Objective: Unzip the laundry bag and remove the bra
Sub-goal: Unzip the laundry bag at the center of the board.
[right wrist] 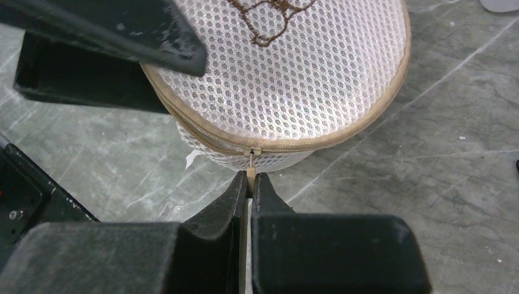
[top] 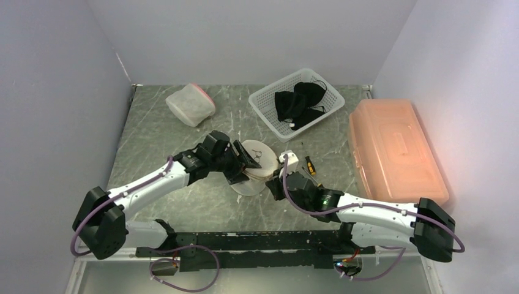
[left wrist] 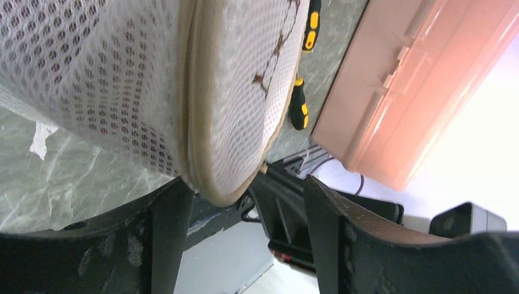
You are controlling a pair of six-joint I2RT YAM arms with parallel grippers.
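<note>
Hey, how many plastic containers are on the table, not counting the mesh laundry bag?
3: a white basket holding dark clothing at back centre, a pink-lidded tub back left, and a large orange lidded box along the right.

Soft, even light falls from above, leaving only faint shadows on the table point(top: 153, 141). The pink box point(top: 395, 147) at the right glows warm, and beyond it the left wrist view burns out white. The laundry bag point(right wrist: 294, 79) mesh and zipper pull point(right wrist: 251, 160) look crisp. The right gripper point(right wrist: 248, 180), close to the lens, is dark and soft.
</note>
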